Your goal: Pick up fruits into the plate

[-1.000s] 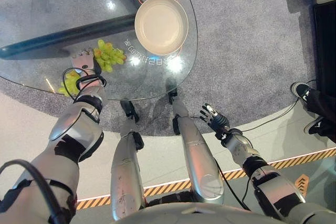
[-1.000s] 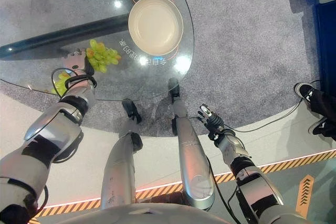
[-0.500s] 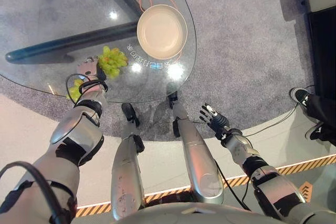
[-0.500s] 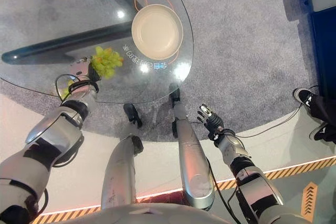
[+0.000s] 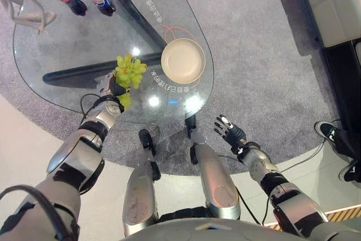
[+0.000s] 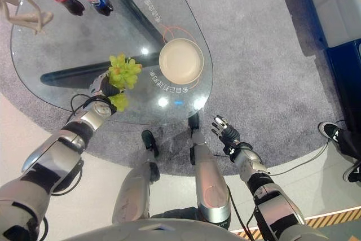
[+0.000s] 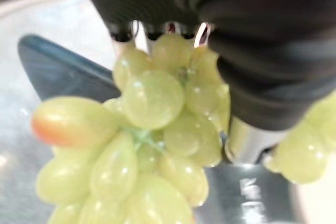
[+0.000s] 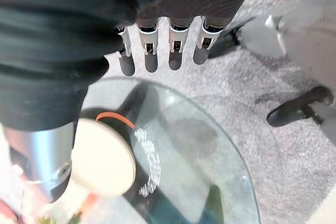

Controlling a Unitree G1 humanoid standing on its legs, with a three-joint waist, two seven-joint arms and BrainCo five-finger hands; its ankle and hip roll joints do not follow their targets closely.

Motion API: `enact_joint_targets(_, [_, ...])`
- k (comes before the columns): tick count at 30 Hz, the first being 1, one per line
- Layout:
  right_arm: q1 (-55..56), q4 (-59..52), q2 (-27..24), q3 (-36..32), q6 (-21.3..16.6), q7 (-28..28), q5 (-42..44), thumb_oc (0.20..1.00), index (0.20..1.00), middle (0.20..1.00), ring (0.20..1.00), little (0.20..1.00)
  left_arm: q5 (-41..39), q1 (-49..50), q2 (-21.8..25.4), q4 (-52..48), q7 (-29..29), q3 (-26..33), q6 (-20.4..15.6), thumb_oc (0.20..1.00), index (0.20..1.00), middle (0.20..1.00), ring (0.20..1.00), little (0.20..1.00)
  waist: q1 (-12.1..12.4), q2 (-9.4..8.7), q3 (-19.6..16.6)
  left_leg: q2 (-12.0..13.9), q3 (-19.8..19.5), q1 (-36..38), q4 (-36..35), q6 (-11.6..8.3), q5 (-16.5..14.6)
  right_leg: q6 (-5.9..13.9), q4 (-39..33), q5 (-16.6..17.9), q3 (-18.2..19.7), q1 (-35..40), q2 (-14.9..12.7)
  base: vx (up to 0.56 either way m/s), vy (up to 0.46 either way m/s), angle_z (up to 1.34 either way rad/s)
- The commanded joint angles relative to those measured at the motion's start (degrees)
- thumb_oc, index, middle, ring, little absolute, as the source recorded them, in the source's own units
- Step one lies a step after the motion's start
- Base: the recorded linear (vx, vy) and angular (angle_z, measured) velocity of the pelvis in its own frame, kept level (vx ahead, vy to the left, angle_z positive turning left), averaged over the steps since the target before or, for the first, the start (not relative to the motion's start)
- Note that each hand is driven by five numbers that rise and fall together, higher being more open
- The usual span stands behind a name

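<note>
Evidently the left hand [image 5: 111, 87] has its fingers curled round a bunch of green grapes [image 5: 130, 71], raised off the glass table [image 5: 56, 49] so it can cross to the empty plate [image 5: 183, 60] just beyond it. Relaxed and spread, the right hand [image 5: 230, 132] hangs idle. White lettering near the plate is unreadable.

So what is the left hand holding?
A bunch of grapes sits in the left hand, its fingers curled round it. The smaller clump below the hand is part of the same bunch.
</note>
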Motion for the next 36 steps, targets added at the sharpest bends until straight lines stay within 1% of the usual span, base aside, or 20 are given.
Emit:
enact_joint_targets(1, [4.52, -3.37, -0.62, -2.47, -2.6, 0.08, -1.9, 1.0, 1.0, 1.0, 1.0, 1.0, -4.77, 2.26, 0.95, -4.27, -2.51, 5.09, -4.25, 0.2, 0.2, 0.2, 0.2, 0.2, -0.09, 5.29, -3.32, -2.57, -4.02, -1.92, 3.48, 1.09, -7.03, 0.69, 7.65, -11.85, 0.04, 0.56, 2.71, 0.07, 0.059, 0.14])
enact_joint_targets(3, [5.37, -4.31, -0.53, -2.73, -2.92, 0.09, -2.37, 1.0, 1.0, 1.0, 1.0, 1.0, -6.04, 3.97, 0.88, -6.4, -4.04, 5.83, -5.16, 0.2, 0.2, 0.2, 0.2, 0.2, 0.18, 5.44, -4.13, -2.72, -4.12, -0.7, 3.01, 1.16, -7.13, 0.76, 7.12, -11.91, -0.17, 1.92, 2.46, 0.05, 0.031, 0.17])
enact_joint_targets(4, [6.48, -6.16, -0.64, -3.09, -3.15, 0.16, -3.21, 1.0, 1.0, 1.0, 1.0, 1.0, -7.13, 6.1, 0.86, -9.61, -5.94, 7.01, -5.52, 0.2, 0.2, 0.2, 0.2, 0.2, 0.63, 5.52, -5.22, -2.93, -4.21, 0.83, 2.53, 1.27, -7.32, 0.85, 6.34, -12.04, -0.54, 3.91, 2.13, 0.06, 0.03, 0.08])
enact_joint_targets(5, [7.12, -7.26, -0.57, -3.15, -3.68, 0.02, -4.76, 1.0, 1.0, 1.0, 1.0, 1.0, -7.92, 7.45, 0.65, -11.41, -7.1, 7.42, -6.25, 0.2, 0.2, 0.2, 0.2, 0.2, 0.84, 5.55, -5.9, -3.04, -4.26, 1.82, 2.2, 1.33, -7.44, 0.99, 5.86, -12.06, -0.69, 5.06, 1.94, 0.1, 0.027, 0.06])
enact_joint_targets(7, [8.38, -10.33, -1.08, -2.71, -4.77, -0.07, -8.86, 1.0, 1.0, 1.0, 1.0, 1.0, -9.29, 10.26, 0.53, -15.96, -9.53, 8.68, -6.12, 0.2, 0.2, 0.2, 0.2, 0.2, 1.41, 5.43, -7.3, -3.33, -4.53, 3.89, 1.54, 1.52, -7.7, 1.22, 4.82, -12.1, -1.0, 7.62, 1.54, 0.07, 0.009, 0.09])
enact_joint_targets(8, [8.6, -11.57, -1.25, -2.5, -4.33, -0.56, -9.21, 1.0, 1.0, 1.0, 1.0, 1.0, -9.77, 10.93, 0.64, -17.16, -10.18, 8.83, -6.1, 0.2, 0.2, 0.2, 0.2, 0.2, 1.56, 5.36, -7.75, -3.42, -4.58, 4.42, 1.36, 1.53, -7.74, 1.31, 4.44, -12.07, -1.09, 8.38, 1.44, 0.07, -0.011, 0.15])
enact_joint_targets(9, [9.58, -15.13, -1.75, -1.9, -4.11, 0.36, -11.81, 1.0, 1.0, 1.0, 1.0, 1.0, -12.46, 13.26, 1.23, -21.06, -13.32, 9.63, -6.26, 0.2, 0.2, 0.2, 0.2, 0.2, 2.05, 5.14, -8.94, -3.57, -4.79, 5.97, 0.79, 1.58, -7.89, 1.56, 3.47, -11.97, -1.39, 10.29, 1.14, 0.07, -0.012, 0.13])
enact_joint_targets(10, [9.8, -15.88, -1.87, -1.79, -3.76, 0.32, -11.98, 1.0, 1.0, 1.0, 1.0, 1.0, -12.74, 13.8, 1.31, -22.01, -13.73, 9.8, -5.9, 0.2, 0.2, 0.2, 0.2, 0.2, 2.12, 5.08, -9.18, -3.62, -4.87, 6.28, 0.73, 1.62, -7.94, 1.61, 3.32, -11.97, -1.44, 10.72, 1.07, 0.14, -0.042, 0.12])
enact_joint_targets(11, [10.75, -20.3, -2.58, -1.67, -1.72, 1.1, -13.57, 1.0, 1.0, 1.0, 1.0, 1.0, -14.93, 17.0, 1.55, -26.84, -18.1, 10.59, -5.51, 0.2, 0.2, 0.2, 0.2, 0.2, 2.78, 4.72, -11.14, -3.83, -5.25, 7.88, 0.56, 1.78, -8.29, 1.91, 2.52, -11.94, -1.81, 12.85, 0.67, 0.15, -0.045, 0.09])
enact_joint_targets(12, [11.23, -22.17, -3.1, -1.73, -0.87, 2.6, -14.54, 1.0, 1.0, 1.0, 1.0, 1.0, -15.98, 18.62, 1.6, -29.14, -20.65, 11.26, -5.4, 0.2, 0.2, 0.2, 0.2, 0.2, 3.12, 4.55, -12.25, -3.86, -5.38, 8.76, 0.43, 1.88, -8.5, 2.08, 2.11, -11.93, -2.1, 13.97, 0.44, 0.15, -0.045, 0.08])
enact_joint_targets(13, [11.33, -22.41, -3.17, -1.72, -0.76, 2.88, -14.69, 1.0, 1.0, 1.0, 1.0, 1.0, -16.1, 18.87, 1.61, -29.45, -21.02, 11.35, -5.33, 0.2, 0.2, 0.2, 0.2, 0.2, 3.14, 4.53, -12.39, -3.86, -5.4, 8.94, 0.39, 1.89, -8.53, 2.1, 2.03, -11.93, -2.16, 14.19, 0.4, 0.12, -0.031, 0.11])
enact_joint_targets(14, [11.83, -24.23, -3.7, -1.96, 0.33, 4.96, -14.97, 1.0, 1.0, 1.0, 1.0, 1.0, -17.33, 20.35, 1.55, -31.65, -24.71, 11.74, -5.27, 0.2, 0.2, 0.2, 0.2, 0.2, 3.55, 4.37, -13.65, -3.97, -5.56, 9.87, 0.22, 2.02, -8.76, 2.27, 1.51, -11.93, -2.5, 15.43, 0.16, 0.13, -0.021, 0.11])
enact_joint_targets(16, [12.43, -27.52, -4.7, -2.59, 3.68, 8.54, -15.94, 1.0, 1.0, 1.0, 1.0, 1.0, -19.24, 23.25, 1.49, -36.23, -29.98, 12.56, -3.31, 0.2, 0.2, 0.2, 0.2, 0.2, 4.27, 4.25, -16.04, -4.07, -5.72, 11.83, -0.27, 2.19, -9.08, 2.58, 0.38, -11.8, -3.13, 17.76, -0.2, 0.16, -0.018, 0.06])
enact_joint_targets(17, [12.52, -27.84, -4.78, -2.61, 4.05, 8.63, -15.97, 1.0, 1.0, 1.0, 1.0, 1.0, -19.33, 23.5, 1.49, -36.59, -30.34, 12.6, -3.08, 0.2, 0.2, 0.2, 0.2, 0.2, 4.31, 4.25, -16.25, -4.08, -5.72, 12.06, -0.35, 2.21, -9.1, 2.61, 0.23, -11.78, -3.2, 18.04, -0.24, 0.19, -0.01, 0.02])
enact_joint_targets(18, [12.84, -29.69, -5.53, -2.88, 6.23, 11.15, -16.76, 1.0, 1.0, 1.0, 1.0, 1.0, -20.96, 25.07, 1.38, -39.07, -34.31, 12.77, -2.02, 0.2, 0.2, 0.2, 0.2, 0.2, 4.83, 4.2, -18.11, -4.18, -5.7, 13.52, -0.85, 2.34, -9.31, 2.85, -0.69, -11.56, -3.69, 19.67, -0.49, 0.17, -0.004, 0.05])
enact_joint_targets(21, [12.17, -32.29, -7.78, -2.55, 10.27, 16.66, -17.49, 1.0, 1.0, 1.0, 1.0, 1.0, -24.77, 26.69, 1.79, -42.31, -41.72, 12.73, 0.06, 0.2, 0.2, 0.2, 0.2, 0.2, 5.81, 4.13, -20.75, -4.38, -5.8, 16.51, -2.01, 2.45, -9.74, 3.34, -2.72, -11.21, -4.7, 23.19, -0.98, 0.17, 0.001, 0.05])
enact_joint_targets(24, [11.52, -34.38, -9.62, -1.78, 12.69, 19.76, -17.06, 1.0, 1.0, 1.0, 1.0, 1.0, -27.04, 26.92, 2.05, -44.66, -44.79, 11.81, 1.79, 0.2, 0.2, 0.2, 0.2, 0.2, 6.34, 4.11, -22.16, -4.47, -5.75, 18.25, -2.79, 2.47, -10.05, 3.64, -4.07, -11.02, -5.51, 25.22, -1.21, 0.09, 0.005, 0.15])
enact_joint_targets(27, [10.31, -37.62, -11.31, -0.41, 16.34, 23.67, -15.59, 1.0, 1.0, 1.0, 1.0, 1.0, -31.37, 26.66, 2.31, -47.94, -48.81, 10.43, 4.02, 0.2, 0.2, 0.2, 0.2, 0.2, 6.96, 4.14, -23.65, -4.65, -5.92, 20.22, -3.66, 2.63, -10.49, 3.84, -5.4, -10.92, -6.44, 27.43, -1.4, 0.07, 0.009, 0.15])
enact_joint_targets(31, [9.35, -40.31, -11.79, 1.25, 19.03, 24.89, -14.1, 1.0, 1.0, 1.0, 1.0, 1.0, -35.06, 26.11, 2.39, -51.5, -51.56, 9.18, 6.19, 0.2, 0.2, 0.2, 0.2, 0.2, 7.52, 4.13, -24.6, -4.68, -5.88, 21.29, -3.94, 2.72, -10.9, 3.97, -6.14, -10.96, -7.31, 28.9, -1.64, 0.03, 0.003, 0.12])
enact_joint_targets(36, [8.4, -41.36, -10.42, 3.75, 21.08, 26.06, -13.42, 1.0, 1.0, 1.0, 1.0, 1.0, -38.29, 25.29, 0.72, -54.98, -53.79, 7.55, 6.78, 0.2, 0.2, 0.2, 0.2, 0.2, 7.99, 4.3, -25.52, -4.74, -5.92, 22.24, -4.25, 2.84, -11.23, 3.93, -6.61, -11.15, -8.14, 30.08, -1.71, 0.02, 0.012, 0.08])
